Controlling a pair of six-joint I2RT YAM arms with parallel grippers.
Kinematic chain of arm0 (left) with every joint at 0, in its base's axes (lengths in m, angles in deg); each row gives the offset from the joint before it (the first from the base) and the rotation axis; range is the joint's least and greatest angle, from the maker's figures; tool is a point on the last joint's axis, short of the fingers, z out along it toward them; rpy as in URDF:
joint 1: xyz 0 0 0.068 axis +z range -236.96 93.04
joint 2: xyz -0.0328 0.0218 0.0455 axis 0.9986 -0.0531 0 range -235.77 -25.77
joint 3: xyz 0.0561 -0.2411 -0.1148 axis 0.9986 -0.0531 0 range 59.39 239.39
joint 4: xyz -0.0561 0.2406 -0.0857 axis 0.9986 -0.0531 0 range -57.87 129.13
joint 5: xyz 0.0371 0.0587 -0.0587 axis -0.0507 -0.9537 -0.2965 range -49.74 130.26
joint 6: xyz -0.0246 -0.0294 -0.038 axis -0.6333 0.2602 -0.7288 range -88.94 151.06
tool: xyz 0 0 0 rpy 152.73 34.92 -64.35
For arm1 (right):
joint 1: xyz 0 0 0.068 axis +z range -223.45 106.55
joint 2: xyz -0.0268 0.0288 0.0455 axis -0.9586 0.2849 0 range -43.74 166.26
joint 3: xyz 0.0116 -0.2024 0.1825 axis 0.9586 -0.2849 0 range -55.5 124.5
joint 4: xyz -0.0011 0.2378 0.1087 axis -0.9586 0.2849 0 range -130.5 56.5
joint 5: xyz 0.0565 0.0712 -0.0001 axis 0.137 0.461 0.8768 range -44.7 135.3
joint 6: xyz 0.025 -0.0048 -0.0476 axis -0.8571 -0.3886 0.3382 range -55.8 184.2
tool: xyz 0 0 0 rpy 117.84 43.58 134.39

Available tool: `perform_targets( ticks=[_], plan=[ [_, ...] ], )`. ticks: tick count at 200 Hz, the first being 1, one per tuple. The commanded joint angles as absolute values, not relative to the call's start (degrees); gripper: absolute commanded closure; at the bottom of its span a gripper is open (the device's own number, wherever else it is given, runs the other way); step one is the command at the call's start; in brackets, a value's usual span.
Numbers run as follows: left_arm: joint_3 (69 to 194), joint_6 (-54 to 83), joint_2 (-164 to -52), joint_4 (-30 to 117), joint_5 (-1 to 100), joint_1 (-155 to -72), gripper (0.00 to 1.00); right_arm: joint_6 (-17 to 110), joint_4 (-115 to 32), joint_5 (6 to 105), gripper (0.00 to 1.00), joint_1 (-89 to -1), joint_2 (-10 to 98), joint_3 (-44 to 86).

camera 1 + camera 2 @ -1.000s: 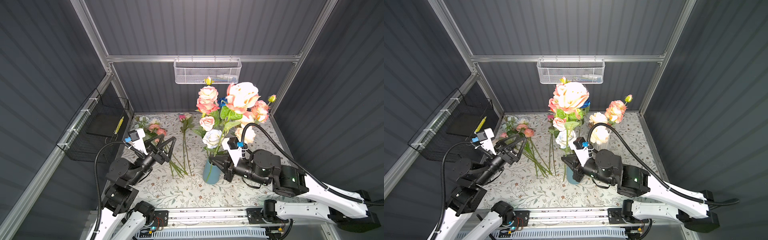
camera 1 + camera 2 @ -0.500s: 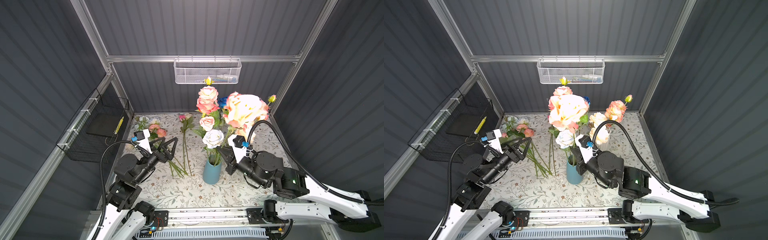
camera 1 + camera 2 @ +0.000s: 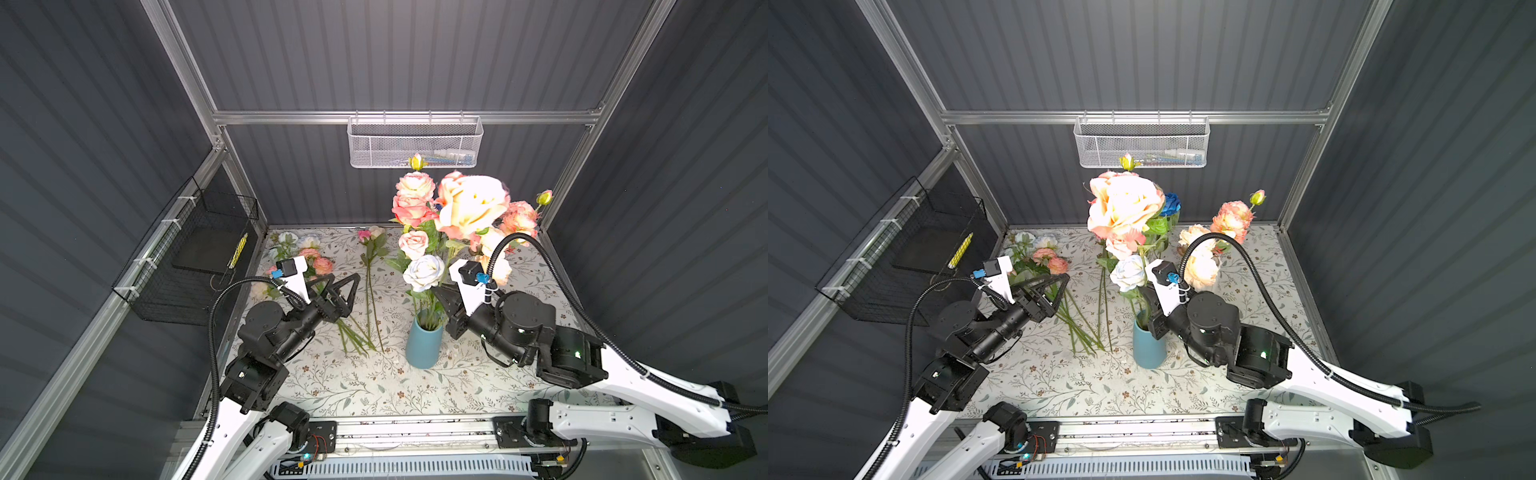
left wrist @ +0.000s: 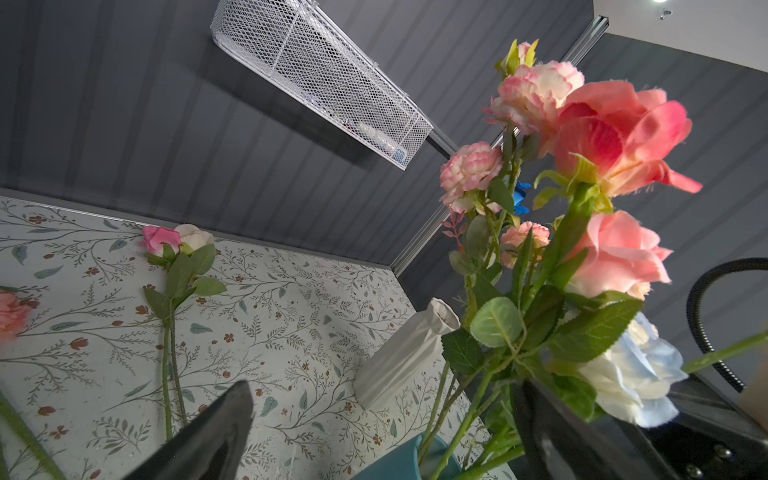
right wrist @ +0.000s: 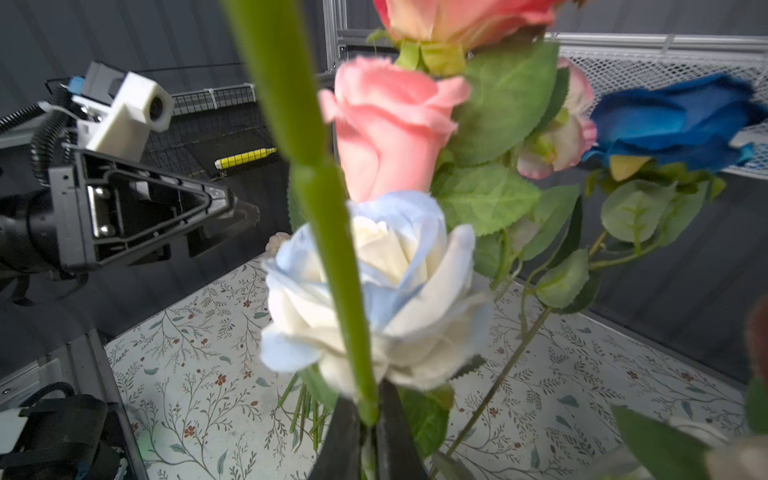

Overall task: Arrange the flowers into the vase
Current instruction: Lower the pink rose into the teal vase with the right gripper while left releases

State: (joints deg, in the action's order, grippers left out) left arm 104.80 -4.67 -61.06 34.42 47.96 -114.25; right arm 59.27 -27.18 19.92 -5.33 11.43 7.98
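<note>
You're pinching the rose stem (image 5: 332, 257) in the right gripper (image 5: 365, 428) at the vase (image 3: 422, 353) mouth. Crowded leaves (image 5: 484, 195) could be snagging it, tipping the vase — left gripper (image 3: 337, 283) gaping, empty, near loose flowers (image 3: 322, 264) beside it.

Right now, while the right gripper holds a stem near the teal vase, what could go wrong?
1. The right gripper is shut on a long stem, apparently that of the big peach rose. If it is released too early, the top-heavy flower may lean and fall out.
2. The teal vase is narrow and crowded, so pushing could tip it.
3. Leaves beside the pale blue rose may snag on the gripper.
</note>
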Motion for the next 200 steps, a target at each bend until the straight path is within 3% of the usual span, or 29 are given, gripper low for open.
perform_targets(
  ticks=[1, 19, 63, 103, 179, 191, 200],
  plan=[
    [104.2, -4.5, -60.9, 35.4, 49.0, -114.1, 0.0, 55.7, -27.4, 21.8, 1.0, -5.5, 11.5, 5.6],
    [104.3, -4.4, -61.0, 35.2, 49.0, -114.1, 0.0, 52.9, -26.7, 22.5, 1.0, -5.6, 11.5, 4.4],
    [104.6, -4.8, -61.8, 35.7, 49.7, -114.1, 0.0, 48.3, -25.1, 23.1, 0.62, -5.4, 9.9, 2.8],
    [105.5, -4.9, -63.1, 36.0, 51.0, -114.1, 0.0, 48.2, -23.1, 22.5, 0.49, -5.3, 9.0, 5.0],
    [105.6, -5.1, -63.9, 36.3, 51.5, -114.1, 0.0, 51.9, -22.1, 21.0, 0.5, -5.2, 10.2, 11.1],
    [105.7, -5.1, -64.0, 36.3, 51.5, -114.1, 0.0, 52.0, -21.9, 21.3, 0.58, -5.2, 10.6, 11.5],
    [105.5, -5.1, -64.1, 36.3, 51.6, -114.1, 0.0, 51.9, -21.8, 21.4, 0.68, -5.2, 11.0, 11.5]
  ],
)
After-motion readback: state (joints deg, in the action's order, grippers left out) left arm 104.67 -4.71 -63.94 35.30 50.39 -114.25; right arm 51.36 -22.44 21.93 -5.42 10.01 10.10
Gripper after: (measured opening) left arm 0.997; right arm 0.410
